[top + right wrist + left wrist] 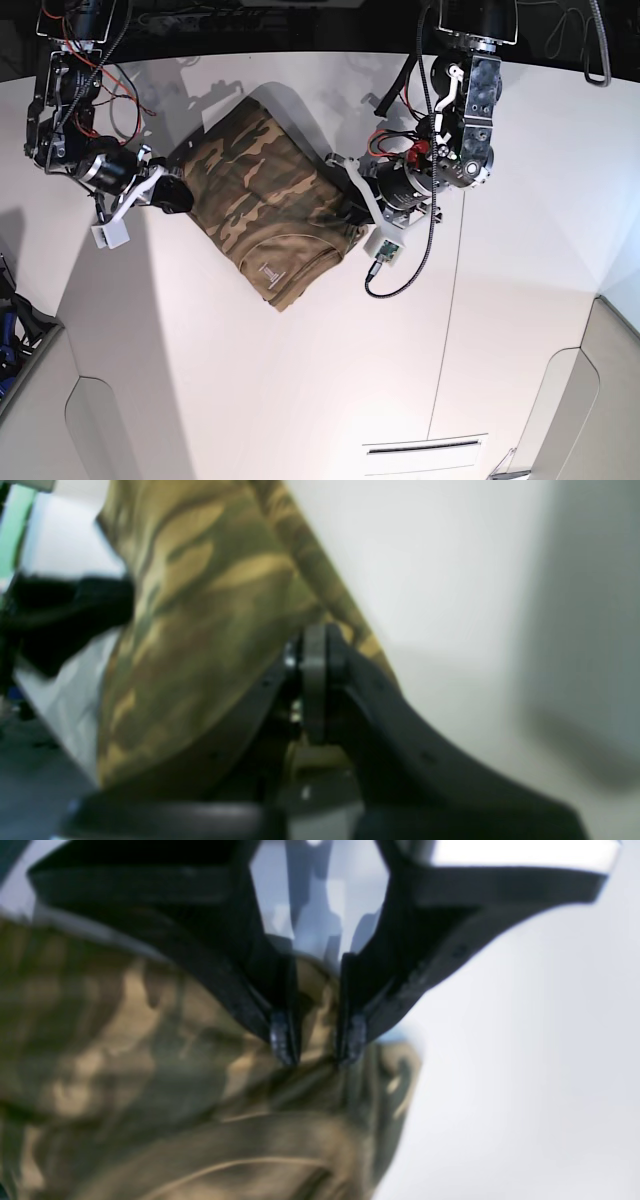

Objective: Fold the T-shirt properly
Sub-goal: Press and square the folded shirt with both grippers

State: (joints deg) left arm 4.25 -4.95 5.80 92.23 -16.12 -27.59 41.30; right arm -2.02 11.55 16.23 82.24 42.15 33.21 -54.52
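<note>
The camouflage T-shirt is held up partly folded above the white table, with its neck label facing up near the front corner. My left gripper is at the shirt's right edge. In the left wrist view the left gripper has its fingertips nearly together, with a fold of the T-shirt pinched between them. My right gripper is at the shirt's left edge. In the right wrist view the right gripper is shut on the hem of the T-shirt, which rises from it.
A white camera box and a looping cable hang from the left arm just right of the shirt. A similar white box hangs under the right arm. The table's left edge borders dark floor.
</note>
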